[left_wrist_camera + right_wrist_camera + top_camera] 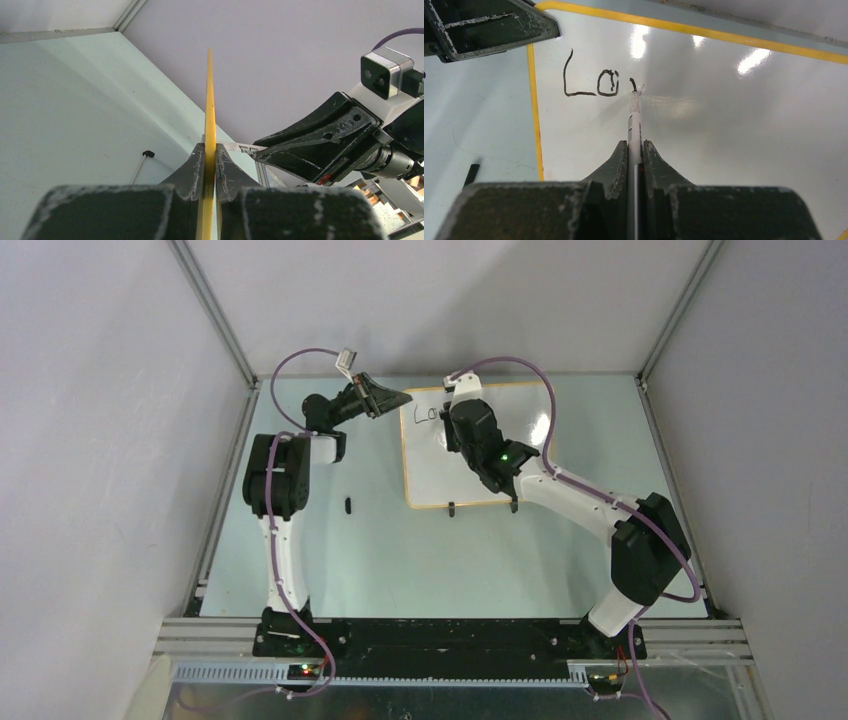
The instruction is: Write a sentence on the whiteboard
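At the middle of a pale green table [400, 550], the whiteboard [440, 470] is propped up at an angle, its two black stand feet at the near edge. The left gripper [400, 398] is clamped on the board's yellow-orange rim at the far left corner, probably to stop the board from sliding under the pen. The right gripper [452, 412] reaches over the board from the right, pinched tight around a thin white marker [635, 120] held pointing forward, so that its tip meets the board just after the last stroke.

The sentence [591, 82] is only begun: black handwriting in the board's upper left reads "Lo", and a short first stroke of a third letter sits at the marker tip.

From above, the right arm covers much of the board's middle. The left wrist camera sees the board only edge-on, as a thin yellow line between its fingers. A small black piece [347, 505] lies on the table left of the board, perhaps the marker's cap; it is too small to tell.
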`<act>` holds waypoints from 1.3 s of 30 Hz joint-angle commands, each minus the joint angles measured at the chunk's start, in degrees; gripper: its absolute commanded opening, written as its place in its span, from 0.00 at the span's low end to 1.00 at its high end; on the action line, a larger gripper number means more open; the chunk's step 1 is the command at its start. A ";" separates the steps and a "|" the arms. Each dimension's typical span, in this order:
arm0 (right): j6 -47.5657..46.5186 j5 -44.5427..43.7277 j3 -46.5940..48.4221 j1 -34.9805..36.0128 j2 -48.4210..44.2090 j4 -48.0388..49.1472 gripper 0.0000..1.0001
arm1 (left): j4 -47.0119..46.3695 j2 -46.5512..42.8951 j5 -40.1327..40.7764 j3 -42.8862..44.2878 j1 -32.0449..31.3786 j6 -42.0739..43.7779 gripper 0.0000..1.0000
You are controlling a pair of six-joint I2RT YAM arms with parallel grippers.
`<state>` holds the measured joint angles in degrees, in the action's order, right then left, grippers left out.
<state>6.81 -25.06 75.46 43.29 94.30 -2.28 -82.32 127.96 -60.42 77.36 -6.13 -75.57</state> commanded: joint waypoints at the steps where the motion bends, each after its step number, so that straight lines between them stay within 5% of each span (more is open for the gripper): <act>1: -1.12 -1.86 2.14 0.24 -0.29 -2.13 0.00 | -3.59 -1.46 -0.16 0.87 -0.03 -0.72 0.00; 39: -2.23 -1.15 4.44 -2.17 0.14 -0.05 0.00 | -3.41 -1.47 -0.22 1.06 -0.26 -0.63 0.00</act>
<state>5.39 -25.61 77.21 41.63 94.28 -3.14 -82.26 127.96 -60.42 77.36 -6.15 -75.57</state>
